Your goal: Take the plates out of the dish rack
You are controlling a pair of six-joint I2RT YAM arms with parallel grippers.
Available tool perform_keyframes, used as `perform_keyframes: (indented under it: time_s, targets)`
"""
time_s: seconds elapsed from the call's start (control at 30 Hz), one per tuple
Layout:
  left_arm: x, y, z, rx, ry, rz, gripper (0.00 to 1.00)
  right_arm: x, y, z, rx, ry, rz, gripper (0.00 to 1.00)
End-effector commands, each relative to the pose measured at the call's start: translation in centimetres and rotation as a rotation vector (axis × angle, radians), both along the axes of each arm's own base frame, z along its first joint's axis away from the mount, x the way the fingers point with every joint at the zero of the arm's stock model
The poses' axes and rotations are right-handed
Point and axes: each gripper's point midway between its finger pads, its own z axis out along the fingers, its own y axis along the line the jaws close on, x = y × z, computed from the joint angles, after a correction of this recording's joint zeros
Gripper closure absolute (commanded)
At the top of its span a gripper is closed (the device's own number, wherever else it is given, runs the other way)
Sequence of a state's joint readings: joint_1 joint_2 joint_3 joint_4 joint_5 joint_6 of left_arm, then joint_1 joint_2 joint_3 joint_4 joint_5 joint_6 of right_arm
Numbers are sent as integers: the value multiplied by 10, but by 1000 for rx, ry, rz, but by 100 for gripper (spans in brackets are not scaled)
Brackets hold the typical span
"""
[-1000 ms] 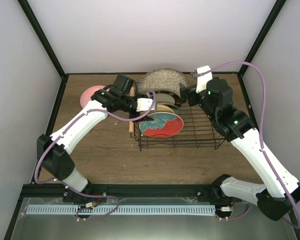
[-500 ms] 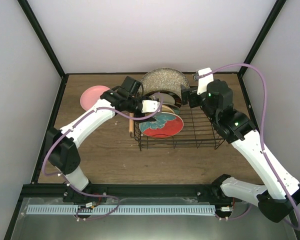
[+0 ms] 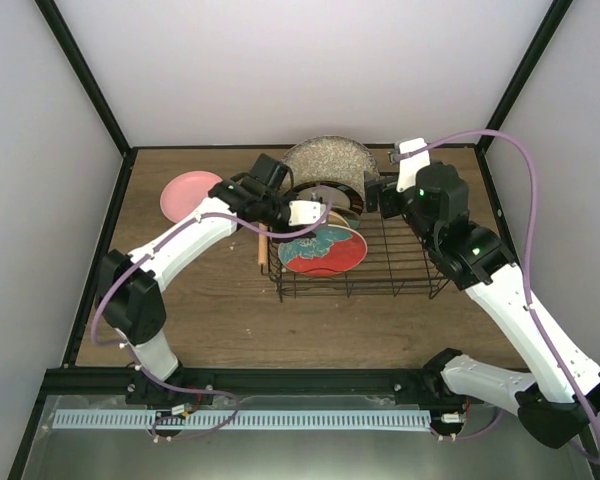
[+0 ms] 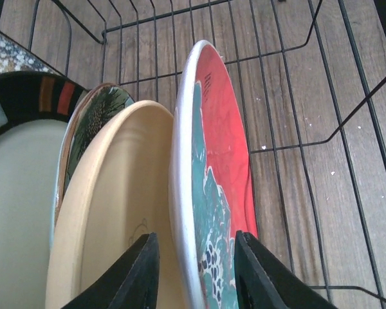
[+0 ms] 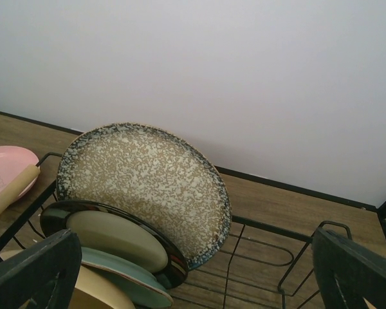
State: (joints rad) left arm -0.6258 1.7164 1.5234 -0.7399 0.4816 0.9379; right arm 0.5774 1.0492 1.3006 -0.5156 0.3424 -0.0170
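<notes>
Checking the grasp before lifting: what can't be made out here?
- Left wrist: the red plate runs off the bottom edge, so left gripper contact is unclear.
- Top: the left gripper covers that plate's upper rim.
- Left wrist: green plate mostly hidden behind tan plate.
- Right wrist: pink plate cut by left edge.

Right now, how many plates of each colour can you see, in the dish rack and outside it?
Pink plate: 1
Red and teal plate: 1
Yellow-tan plate: 1
Pale green plate: 1
Cream plate with dark rim: 1
Speckled grey-beige plate: 1
Total: 6
</notes>
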Motion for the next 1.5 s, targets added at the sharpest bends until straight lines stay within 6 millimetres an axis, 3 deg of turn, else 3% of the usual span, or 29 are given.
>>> perform_keyframes:
  time_s: [0.0,0.33,0.57,0.9,1.17,1.33,1.47]
  targets:
    - [5,-9,7,-15,-27,-2,70,-3,-10,1,9,-4,-33,0]
    - [6,-18,19,-22,-65,50,96,-6,-12,-4,18,-3,-39,0]
    - [6,-23,37,-51,-100,73,96,-8,-14,-8,31,1,-42,0]
    - [9,-28,95,-148,-186,93,96,-13,-21,-8,54,-13,-69,0]
    - [5,-27,123,-176,-241,99,96,-16,-27,-7,68,-26,-91,0]
    - [4,-21,161,-248,-292,136,96,-19,-32,-2,84,-46,-110,0]
    - [-3,-18,195,-318,-305,151,96,-27,-46,19,141,-117,-161,0]
